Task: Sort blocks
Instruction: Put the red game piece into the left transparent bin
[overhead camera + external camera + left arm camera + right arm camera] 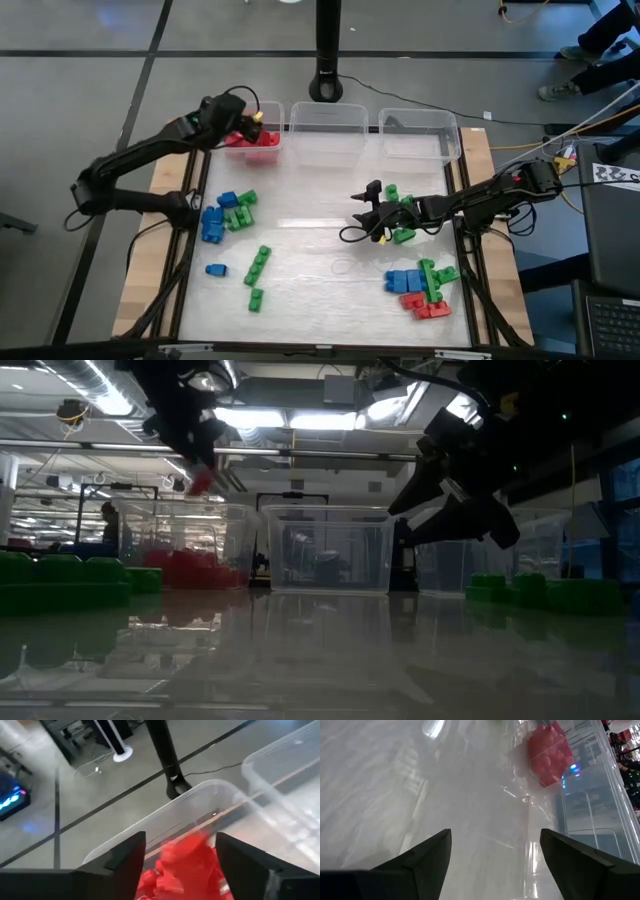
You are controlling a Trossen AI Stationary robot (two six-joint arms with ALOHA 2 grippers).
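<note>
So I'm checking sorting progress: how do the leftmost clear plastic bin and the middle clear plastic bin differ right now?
The leftmost clear plastic bin holds a heap of red toy bricks; the middle clear plastic bin looks empty. The left gripper hangs over the leftmost bin, jaws apart with a red brick between its fingers; no gripper is over the middle one. Both are clear, open-topped and stand in one row.

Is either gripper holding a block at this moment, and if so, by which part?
Nothing is held. The left gripper stands open over the red blocks in the left bin; the right gripper is open and empty.
</note>
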